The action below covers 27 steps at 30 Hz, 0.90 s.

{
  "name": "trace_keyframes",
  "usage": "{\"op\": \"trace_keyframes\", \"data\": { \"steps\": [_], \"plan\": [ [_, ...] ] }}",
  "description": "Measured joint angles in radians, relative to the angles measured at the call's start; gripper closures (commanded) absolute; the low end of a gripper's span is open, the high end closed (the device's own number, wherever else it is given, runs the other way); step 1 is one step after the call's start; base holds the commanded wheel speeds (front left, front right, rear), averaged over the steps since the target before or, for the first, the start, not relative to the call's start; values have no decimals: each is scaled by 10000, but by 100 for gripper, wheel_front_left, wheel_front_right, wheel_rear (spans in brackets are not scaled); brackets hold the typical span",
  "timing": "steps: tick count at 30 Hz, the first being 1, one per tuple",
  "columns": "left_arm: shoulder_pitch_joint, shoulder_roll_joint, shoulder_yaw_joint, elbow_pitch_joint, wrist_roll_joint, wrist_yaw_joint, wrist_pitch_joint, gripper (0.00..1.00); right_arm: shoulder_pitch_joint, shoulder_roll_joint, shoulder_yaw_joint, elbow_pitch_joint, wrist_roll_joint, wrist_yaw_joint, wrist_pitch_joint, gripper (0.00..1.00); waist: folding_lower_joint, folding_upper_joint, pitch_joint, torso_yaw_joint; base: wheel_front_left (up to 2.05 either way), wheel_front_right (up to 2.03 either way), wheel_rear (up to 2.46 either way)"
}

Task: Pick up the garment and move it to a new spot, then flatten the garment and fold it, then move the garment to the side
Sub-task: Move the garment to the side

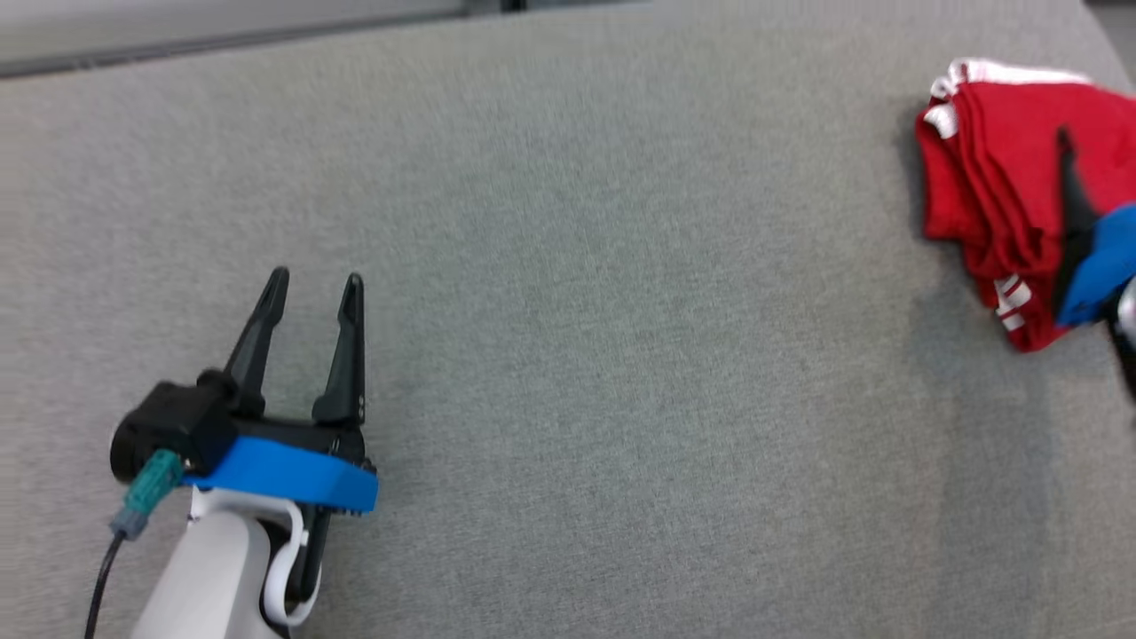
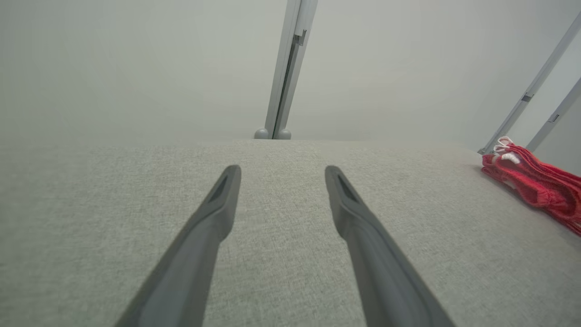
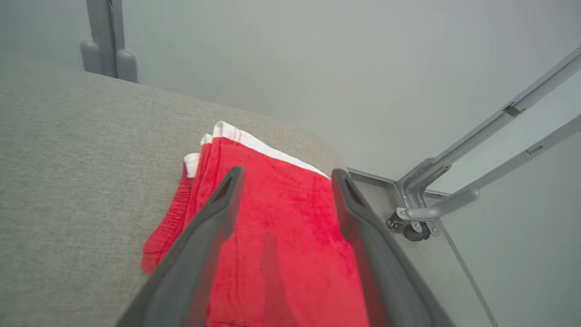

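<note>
Below the open right jaws the folded garment (image 3: pixel 281 218) lies by the tabletop (image 3: pixel 68 181) edge: lift straight up, don't drag folds (left jaws open too, well apart).

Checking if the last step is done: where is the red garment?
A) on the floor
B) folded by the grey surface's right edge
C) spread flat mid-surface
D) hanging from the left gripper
B: the red garment lies folded at the right edge of the grey surface, below the open right gripper.

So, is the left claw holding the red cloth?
No, the left gripper stands open over the grey surface; the red garment lies far to its right.
</note>
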Motion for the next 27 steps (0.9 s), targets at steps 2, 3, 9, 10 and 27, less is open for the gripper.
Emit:
{"op": "trace_keyframes", "data": {
  "steps": [2,3,9,10,27],
  "plan": [
    [306,-88,105,54,-10,102,-56,0,576,343,123,-389,280,0,-326,0,0,0,-410,79,0,0,0],
    [464,-125,127,100,17,144,-79,0,878,523,140,-587,499,0,-408,0,-2,0,-616,127,0,0,0],
    [1395,-366,374,222,-35,245,-109,0,2987,1233,198,-2378,1331,-2,-692,0,-3,0,-1773,594,0,0,0],
    [1529,-418,410,224,-38,247,-109,0,3361,1384,138,-2761,1478,0,-809,0,-3,0,-1926,709,0,0,0],
    [2885,-410,1149,546,-42,128,-123,0,6948,3342,-861,-5616,1618,-2,-265,0,-1,0,-3593,2123,0,0,0]
  ]
}}
